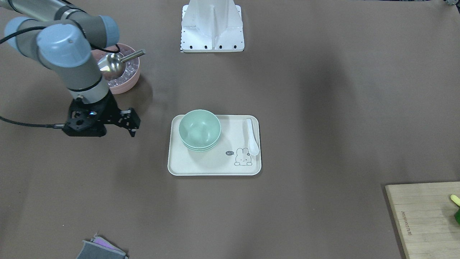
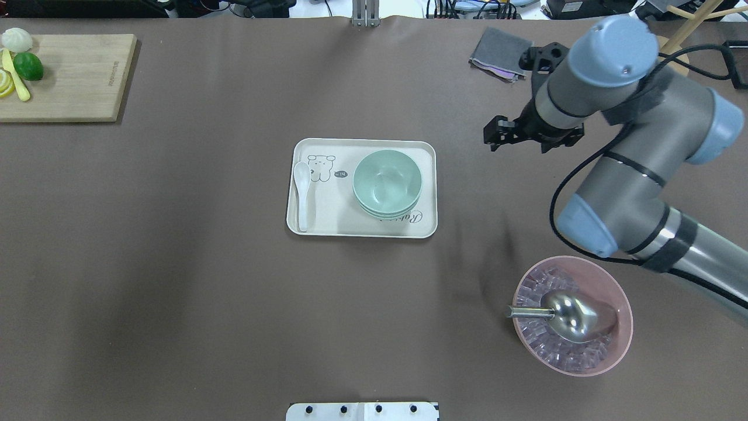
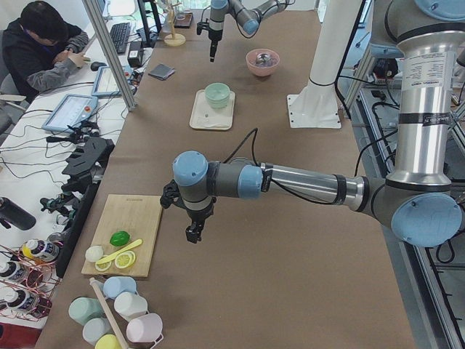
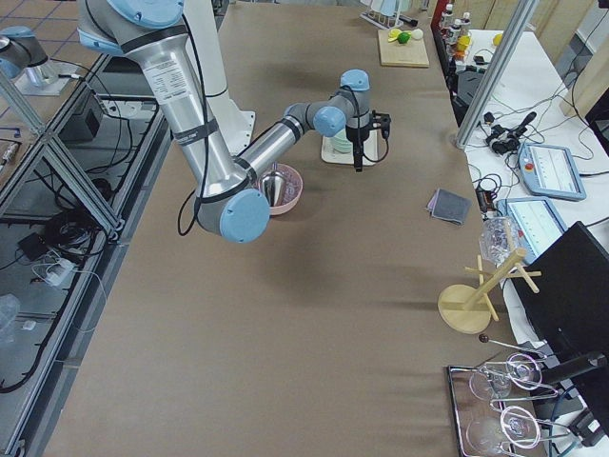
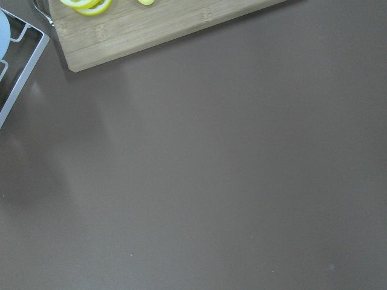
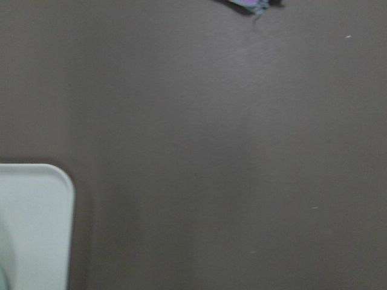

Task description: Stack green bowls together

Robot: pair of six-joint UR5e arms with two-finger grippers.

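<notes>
- While I watch from the camera behind the robot, the nearest thing to me is the white base plate at the near edge of the bench.
- Next out, on the right, sits the pink bowl, filled with clear cubes. A metal scoop lies in it, handle pointing left.
- At mid-bench lies the cream tray. The green bowls stand on its right half, all three nested into one upright stack, rims showing one under the other. A white spoon lies along the tray's left edge, apart from the stack.
- Slightly farther out and well to the tray's right, the right hand hangs over bare bench, holding nothing. Its fingers look parted to me in the front view. Its wrist camera sees only a corner of the tray, an edge of the grey cloth and brown surface.
- Farther on, a grey cloth lies near the far edge, beyond that hand.
- At the far left corner rests the wooden board, with a lime and lemon slices on it.
- I see the left hand only in the side view, hanging above bare bench beside that board, clear of everything. Whether its fingers are apart or together I cannot tell.
</notes>
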